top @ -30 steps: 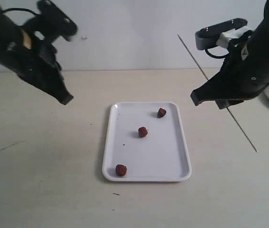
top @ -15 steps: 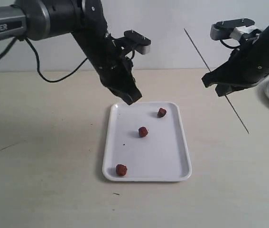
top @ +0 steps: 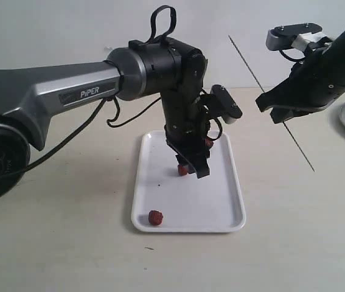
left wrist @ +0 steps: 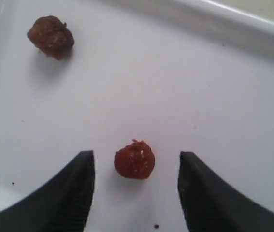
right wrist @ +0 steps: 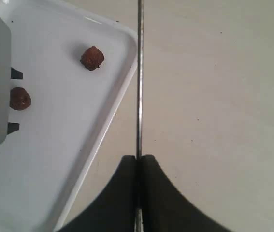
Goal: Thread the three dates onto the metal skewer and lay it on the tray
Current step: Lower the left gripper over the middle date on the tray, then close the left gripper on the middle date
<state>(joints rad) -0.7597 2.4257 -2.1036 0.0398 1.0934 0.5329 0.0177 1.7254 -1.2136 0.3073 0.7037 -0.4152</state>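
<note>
The middle date (top: 182,170) lies on the tray (top: 239,207), and the left gripper (left wrist: 134,153) has just swung in from the far left of the table and dropped over it. Its fingers, shut a moment ago, now stand wide apart on either side of the date without touching it. So I'd say the first pick is about to happen (nothing is threaded yet). Another date (top: 155,217) waits near the tray's front corner. The metal skewer (top: 300,149) hangs in the air right of the tray. Its long axis slants from high near the back wall down towards the bare table. The right gripper (right wrist: 138,162) is clamped tight about its middle, hardly shifted.
</note>
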